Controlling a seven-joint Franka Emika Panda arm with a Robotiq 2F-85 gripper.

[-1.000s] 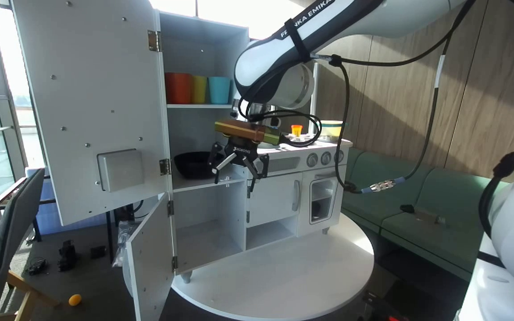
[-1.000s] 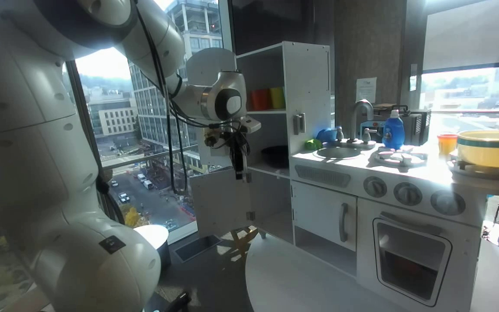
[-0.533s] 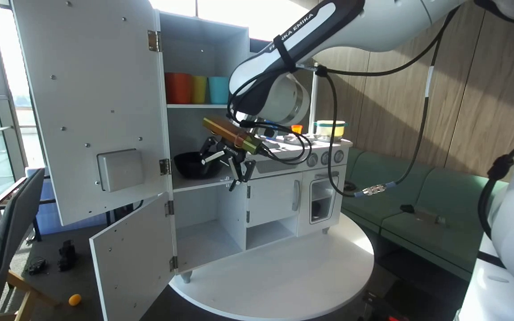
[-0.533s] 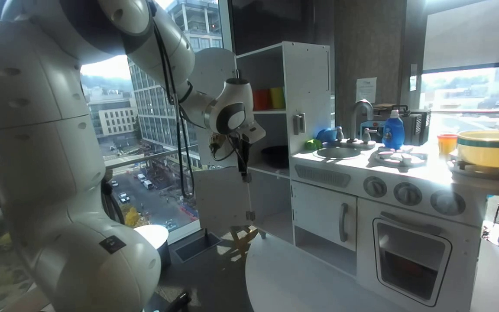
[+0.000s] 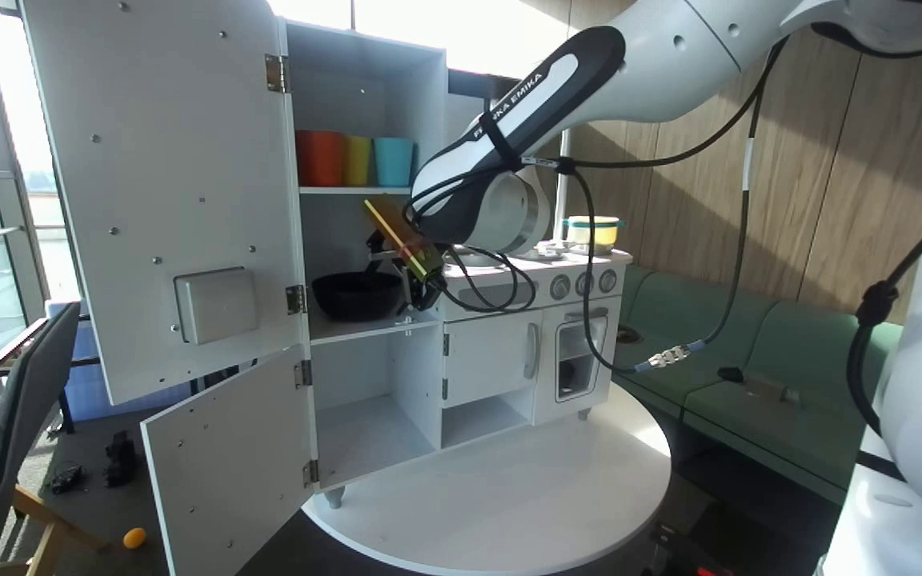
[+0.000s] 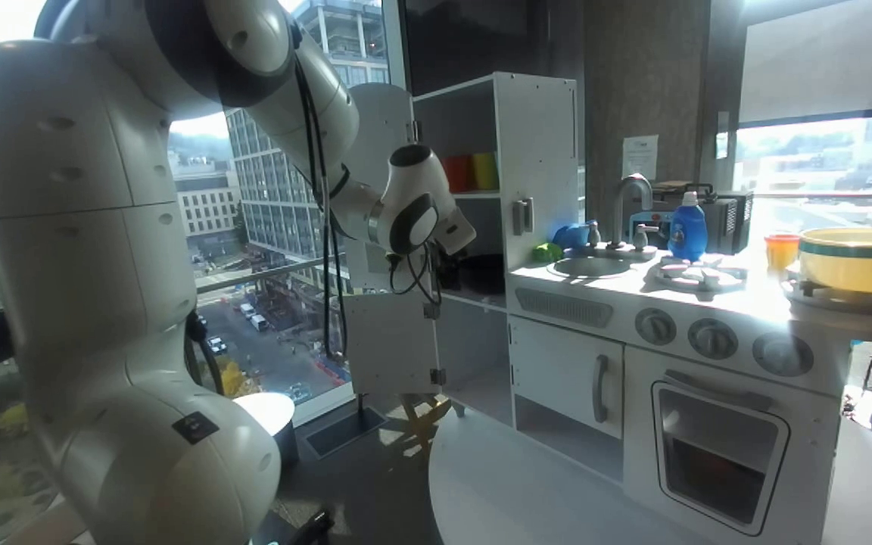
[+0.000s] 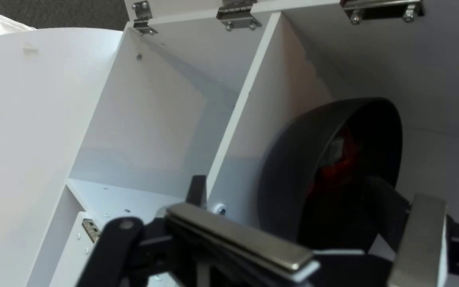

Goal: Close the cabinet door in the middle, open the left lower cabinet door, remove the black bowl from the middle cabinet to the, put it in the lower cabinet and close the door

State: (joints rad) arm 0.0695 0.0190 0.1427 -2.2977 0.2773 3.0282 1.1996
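The black bowl [image 5: 353, 299] sits upright on the middle shelf of the open white cabinet; it also shows in an exterior view [image 6: 480, 274] and the wrist view [image 7: 287, 171], with something red inside. My gripper [image 5: 390, 280] is open and tilted at the bowl's near right side. In the wrist view my gripper [image 7: 293, 199] has one finger over the bowl's opening and the other outside its near wall, apart from it. The left lower cabinet door [image 5: 229, 460] stands wide open, and the lower compartment [image 5: 373, 428] holds nothing visible. The large upper door [image 5: 165, 176] is open too.
Red [image 5: 319, 158], yellow [image 5: 357, 160] and blue [image 5: 394, 162] cups stand on the shelf above. The cabinet's side wall and the counter with its sink [image 6: 595, 266] lie right beside the arm. A round white table [image 5: 509, 512] is under the cabinet.
My gripper has moved left and tilted, its fingers now at the bowl. The lower cabinet door has swung further open. The bowl has not visibly moved.
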